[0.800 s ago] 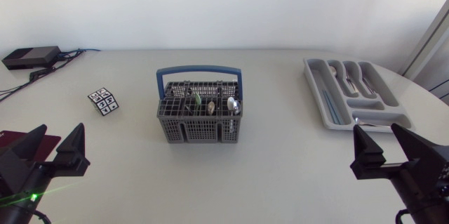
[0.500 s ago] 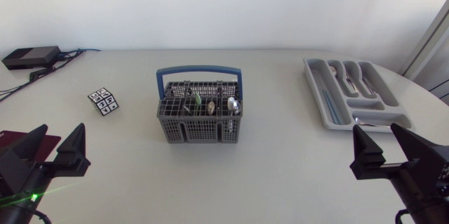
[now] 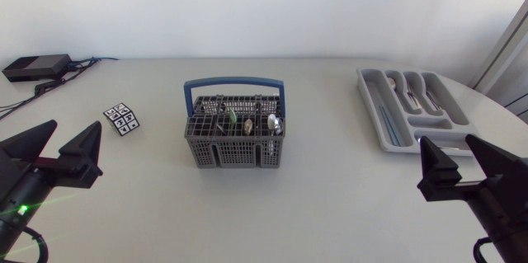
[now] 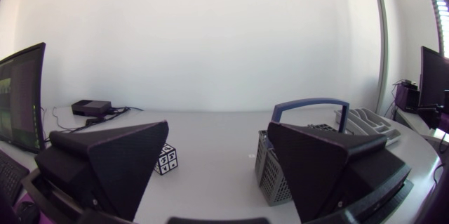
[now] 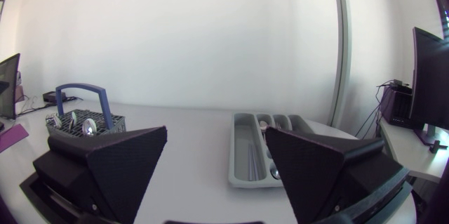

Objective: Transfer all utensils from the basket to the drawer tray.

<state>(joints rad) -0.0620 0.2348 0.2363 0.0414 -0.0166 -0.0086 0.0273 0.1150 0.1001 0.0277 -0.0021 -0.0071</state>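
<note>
Two gaping, empty, left gripper (image 3: 74,129), right gripper (image 3: 448,143), basket (image 3: 234,152) central, tray (image 3: 368,96) at right edge

No word, number or brand name is showing legibly anywhere on the table (image 3: 330,205). The only sign-like thing is a small marker block (image 3: 121,119), which is sitting toward the table's left edge, about midway between its far and near edges. Its faces are carrying black-and-white square patterns, and these are reading as coded blocks, not as letters or digits.
</note>
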